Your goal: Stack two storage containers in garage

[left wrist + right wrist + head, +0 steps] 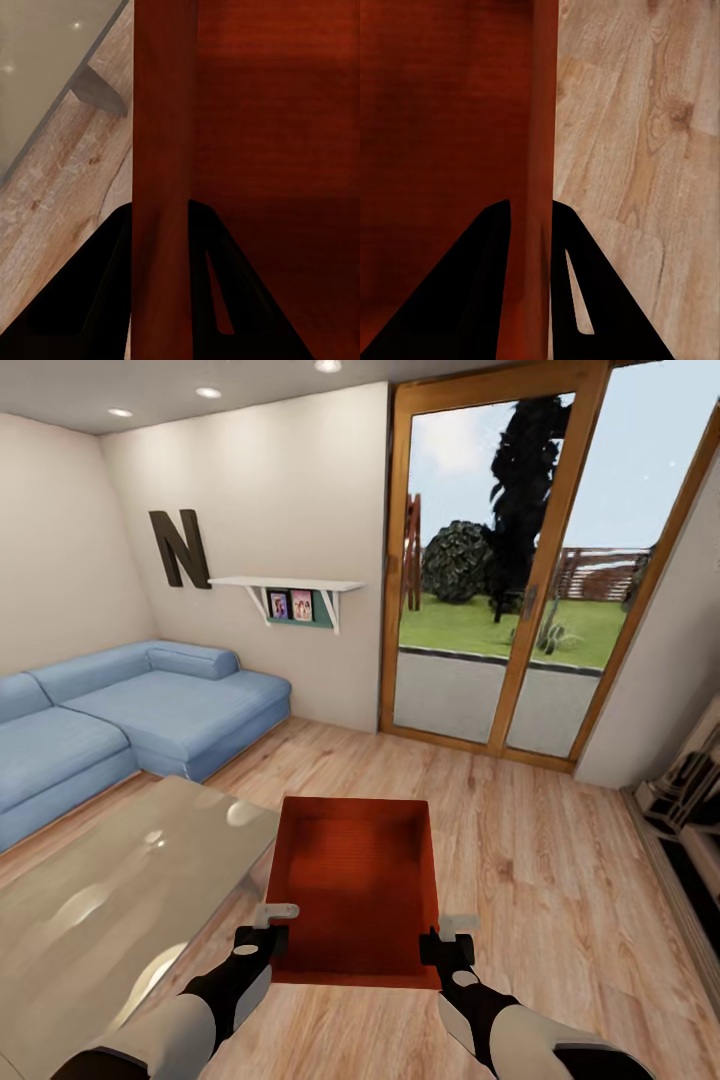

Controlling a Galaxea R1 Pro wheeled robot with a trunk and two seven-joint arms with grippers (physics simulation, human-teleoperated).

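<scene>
Red-orange storage container [355, 890] held between both claws, left gripper [268, 932] pinched narrow on its left wall, right gripper [450, 940] same on the right wall, light wood-plank floor [540, 860] below, glass table [100, 900] left of left claw, blue sofa [130, 710] and glazed door [500, 560] beyond.

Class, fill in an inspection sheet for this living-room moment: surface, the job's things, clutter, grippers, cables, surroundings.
Surface: light wood-plank floor.
Job's things: one red-orange storage container, open top, held level between both arms.
Clutter: nothing seen.
Grippers: left gripper shut on the container's left wall; right gripper shut on its right wall.
Cables: nothing seen.
Surroundings: glass coffee table left of the container, blue sofa, glass door, wall shelf.
</scene>
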